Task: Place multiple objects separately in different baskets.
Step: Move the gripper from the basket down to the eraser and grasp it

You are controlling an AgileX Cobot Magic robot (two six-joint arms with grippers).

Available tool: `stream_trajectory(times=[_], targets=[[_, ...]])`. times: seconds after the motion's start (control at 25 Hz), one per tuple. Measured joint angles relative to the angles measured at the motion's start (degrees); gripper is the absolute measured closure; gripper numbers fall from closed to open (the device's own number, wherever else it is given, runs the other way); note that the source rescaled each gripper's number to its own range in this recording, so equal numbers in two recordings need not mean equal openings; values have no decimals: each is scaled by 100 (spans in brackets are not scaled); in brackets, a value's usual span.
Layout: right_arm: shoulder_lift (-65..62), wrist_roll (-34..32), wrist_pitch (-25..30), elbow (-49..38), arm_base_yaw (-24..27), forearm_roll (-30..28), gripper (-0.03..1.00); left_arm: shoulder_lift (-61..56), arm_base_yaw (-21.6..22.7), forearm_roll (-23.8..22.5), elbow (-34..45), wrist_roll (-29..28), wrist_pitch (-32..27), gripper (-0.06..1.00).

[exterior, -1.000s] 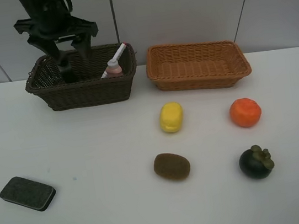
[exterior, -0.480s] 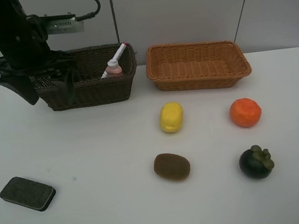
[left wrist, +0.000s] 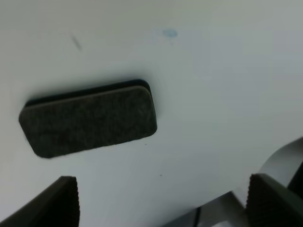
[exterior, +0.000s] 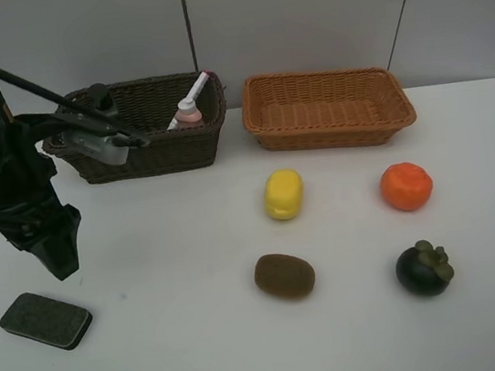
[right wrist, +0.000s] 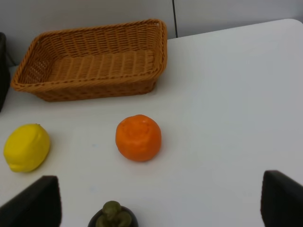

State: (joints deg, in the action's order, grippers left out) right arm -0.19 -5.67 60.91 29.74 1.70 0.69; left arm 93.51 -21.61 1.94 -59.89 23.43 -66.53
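Note:
The dark flat eraser block [exterior: 45,320] lies on the table at the front left and fills the left wrist view [left wrist: 90,118]. My left gripper [exterior: 60,260] hangs open and empty just above and behind it, its fingertips [left wrist: 61,198] apart. The dark brown basket [exterior: 146,153] holds the pink white-capped bottle [exterior: 188,112], the white-pink marker [exterior: 198,86] and a dark pump top [exterior: 98,94]. The light tan basket [exterior: 332,134] is empty. Lemon [exterior: 284,193], orange [exterior: 405,186], kiwi [exterior: 284,274] and mangosteen [exterior: 423,270] lie on the table. My right gripper [right wrist: 158,203] is open, high above the table.
The white table [exterior: 189,360] ends at the back of the exterior view. The left arm's dark links and cables [exterior: 1,137] stand in front of the dark basket's left end. The right wrist view also shows the lemon [right wrist: 27,146], mangosteen [right wrist: 112,215] and tan basket [right wrist: 90,78].
My left arm has come up out of the dark brown basket and swung forward and left, down toward the eraser block. The objects on the table have not moved.

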Motion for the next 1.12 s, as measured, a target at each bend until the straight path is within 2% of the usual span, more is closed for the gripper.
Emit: stream_trajectory(times=[0.12, 0.2, 0.24, 0.36, 0.56, 0.76, 0.92, 1.12], targets=[[0, 0, 0, 0, 0, 0, -3, 0, 0, -60, 293, 1866, 424, 3], [0, 0, 0, 0, 0, 0, -3, 0, 0, -194, 525, 2872, 844, 3], [0, 0, 0, 0, 0, 0, -3, 0, 0, -233, 643, 3287, 1043, 3], [0, 0, 0, 0, 0, 0, -3, 0, 0, -245, 971, 3950, 1759, 3], [0, 0, 0, 0, 0, 0, -3, 0, 0, -313, 1647, 4302, 2476, 3], [0, 0, 0, 0, 0, 0, -3, -1, 0, -749, 2290, 4370, 2712, 3], [0, 0, 0, 0, 0, 6, -3, -5, 0, -1083, 2477, 4370, 2910, 3], [0, 0, 0, 0, 0, 6, -3, -5, 44, -1149, 2487, 4370, 3427, 3]])
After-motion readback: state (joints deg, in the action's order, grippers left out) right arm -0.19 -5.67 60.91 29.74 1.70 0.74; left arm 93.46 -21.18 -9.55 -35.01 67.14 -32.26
